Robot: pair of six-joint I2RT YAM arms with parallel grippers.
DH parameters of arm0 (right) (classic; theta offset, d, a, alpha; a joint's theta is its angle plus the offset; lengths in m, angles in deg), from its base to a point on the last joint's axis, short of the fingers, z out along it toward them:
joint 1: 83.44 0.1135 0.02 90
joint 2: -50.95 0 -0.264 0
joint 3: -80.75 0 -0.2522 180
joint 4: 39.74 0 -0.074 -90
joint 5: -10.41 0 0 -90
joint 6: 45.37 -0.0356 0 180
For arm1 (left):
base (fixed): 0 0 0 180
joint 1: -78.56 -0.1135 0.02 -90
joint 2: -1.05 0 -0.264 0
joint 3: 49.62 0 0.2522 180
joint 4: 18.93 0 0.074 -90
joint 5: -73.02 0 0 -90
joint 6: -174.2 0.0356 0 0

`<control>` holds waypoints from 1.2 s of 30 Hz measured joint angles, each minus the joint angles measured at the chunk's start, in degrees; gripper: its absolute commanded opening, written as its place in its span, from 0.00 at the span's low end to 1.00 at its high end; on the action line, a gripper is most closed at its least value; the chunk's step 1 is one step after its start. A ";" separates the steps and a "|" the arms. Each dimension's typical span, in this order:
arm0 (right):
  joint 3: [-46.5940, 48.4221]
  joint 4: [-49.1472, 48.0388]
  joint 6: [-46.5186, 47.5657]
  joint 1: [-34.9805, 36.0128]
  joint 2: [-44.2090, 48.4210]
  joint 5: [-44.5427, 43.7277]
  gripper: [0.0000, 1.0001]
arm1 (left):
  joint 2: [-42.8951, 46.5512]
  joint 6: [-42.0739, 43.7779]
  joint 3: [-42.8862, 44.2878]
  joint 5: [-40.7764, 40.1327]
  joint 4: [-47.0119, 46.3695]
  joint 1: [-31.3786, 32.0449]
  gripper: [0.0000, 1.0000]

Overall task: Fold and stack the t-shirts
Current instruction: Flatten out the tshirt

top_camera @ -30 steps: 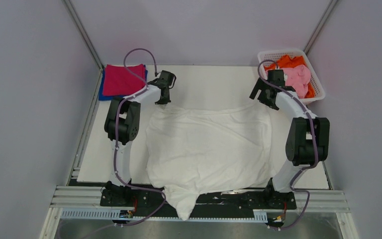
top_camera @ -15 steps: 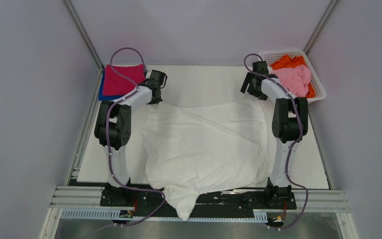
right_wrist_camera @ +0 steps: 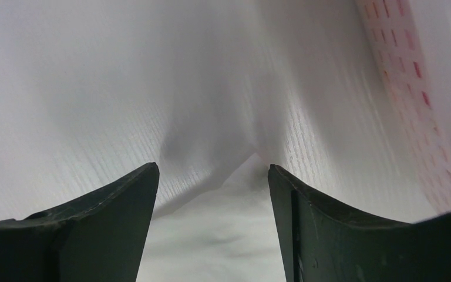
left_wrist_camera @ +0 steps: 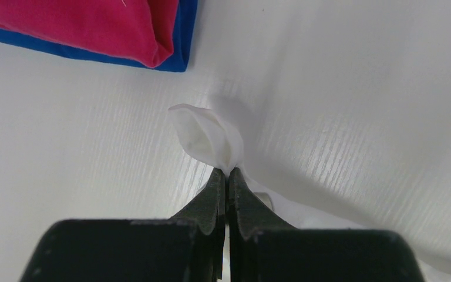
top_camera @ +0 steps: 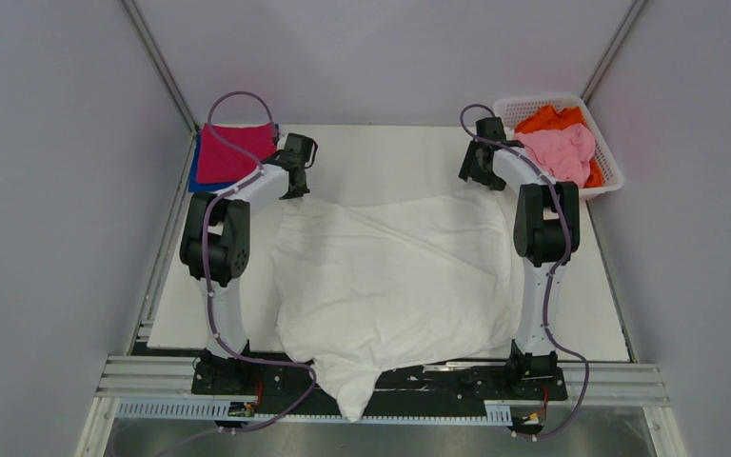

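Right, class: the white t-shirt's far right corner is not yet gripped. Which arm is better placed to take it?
Right. The right tool is open, straddling that corner of the white t-shirt; the left tool is shut on the far left corner.

Pale lilac walls (top_camera: 48,190), white tabletop (top_camera: 390,157)

Lab: white walls (top_camera: 390,57), aluminium rails (top_camera: 152,381)
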 measured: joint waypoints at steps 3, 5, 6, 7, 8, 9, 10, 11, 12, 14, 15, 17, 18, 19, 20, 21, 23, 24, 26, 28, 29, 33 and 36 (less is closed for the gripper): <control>-0.13 0.02 0.00 0.26 -0.46 -0.63 0.64 | 0.02 -0.15 0.00 0.13 -0.13 -0.11 0.00; -0.57 0.17 -0.02 0.44 -0.70 -0.94 0.60 | 0.11 -0.22 -0.07 0.17 -0.42 -0.11 0.00; -0.66 0.24 -0.04 0.55 -0.81 -1.40 0.59 | 0.24 -0.35 -0.15 0.20 -0.59 -0.11 0.00; -0.72 0.24 -0.04 0.61 -0.83 -1.73 0.57 | 0.42 -0.44 -0.22 0.22 -0.63 -0.11 0.00; -0.72 0.28 -0.07 0.63 -0.81 -1.81 0.54 | 0.57 -0.57 -0.26 0.20 -0.70 -0.11 0.00; -0.72 0.33 -0.09 0.63 -0.83 -2.01 0.50 | 0.76 -0.70 -0.35 0.20 -0.90 -0.13 0.00; -0.72 0.39 -0.17 0.72 -0.83 -2.16 0.40 | 1.05 -0.85 -0.55 0.22 -1.07 -0.15 0.00; -0.72 0.46 -0.31 0.81 -0.83 -2.38 0.29 | 1.42 -0.96 -0.87 0.20 -1.18 -0.17 0.00; -0.74 0.55 -0.33 0.83 -0.83 -2.69 0.19 | 1.90 -1.05 -1.25 0.20 -1.25 -0.22 0.00; -0.85 0.70 -0.61 0.83 -0.83 -3.32 0.02 | 2.75 -1.20 -1.95 0.15 -1.40 -0.37 0.00; -1.01 0.79 -1.03 0.83 -0.74 -3.89 0.00 | 3.26 -1.27 -2.40 0.11 -1.51 -0.46 0.00; -1.70 0.57 -1.36 0.83 -0.24 -4.26 0.00 | 4.44 -1.42 -3.39 -0.07 -1.68 -0.61 0.00; -2.34 0.24 -1.46 0.83 0.20 -4.31 0.00 | 5.16 -1.46 -3.91 -0.09 -1.73 -0.66 0.00; -2.93 0.13 -1.46 0.87 0.66 -4.39 0.00 | 5.97 -1.49 -4.39 -0.09 -1.73 -0.70 0.00; -4.00 -0.09 -1.46 1.01 1.42 -4.50 0.00 | 7.04 -1.57 -4.94 -0.09 -1.73 -0.70 0.00; -5.03 -0.09 -1.44 1.18 2.25 -4.66 0.00 | 8.52 -1.64 -5.68 -0.11 -1.88 -0.72 0.00; -7.82 -0.09 -1.29 1.66 4.96 -5.01 0.00 | 11.67 -1.86 -6.99 -0.04 -2.43 -0.70 0.00; -9.40 -0.20 -1.14 1.99 6.97 -5.31 0.00 | 14.10 -1.97 -8.07 -0.02 -2.60 -0.70 0.00; -11.78 -0.52 -1.05 2.60 11.08 -5.86 0.00 | 19.02 -2.05 -9.70 0.04 -2.73 -0.66 0.00; -13.97 -0.92 -0.94 3.28 17.27 -6.54 0.00 | 24.35 -2.05 -11.08 -0.11 -3.13 -0.22 0.00; -14.64 -1.20 -0.90 3.50 19.91 -6.73 0.00 | 27.65 -2.01 -11.76 -0.37 -3.37 0.17 0.00; -17.59 -2.47 -0.66 4.76 35.26 -7.21 0.00 | 38.56 -1.68 -12.41 -1.92 -3.54 2.19 0.00; -19.26 -3.52 -0.17 5.55 47.69 -6.21 0.00 | 47.36 -0.90 -12.33 -2.64 -3.61 3.96 0.00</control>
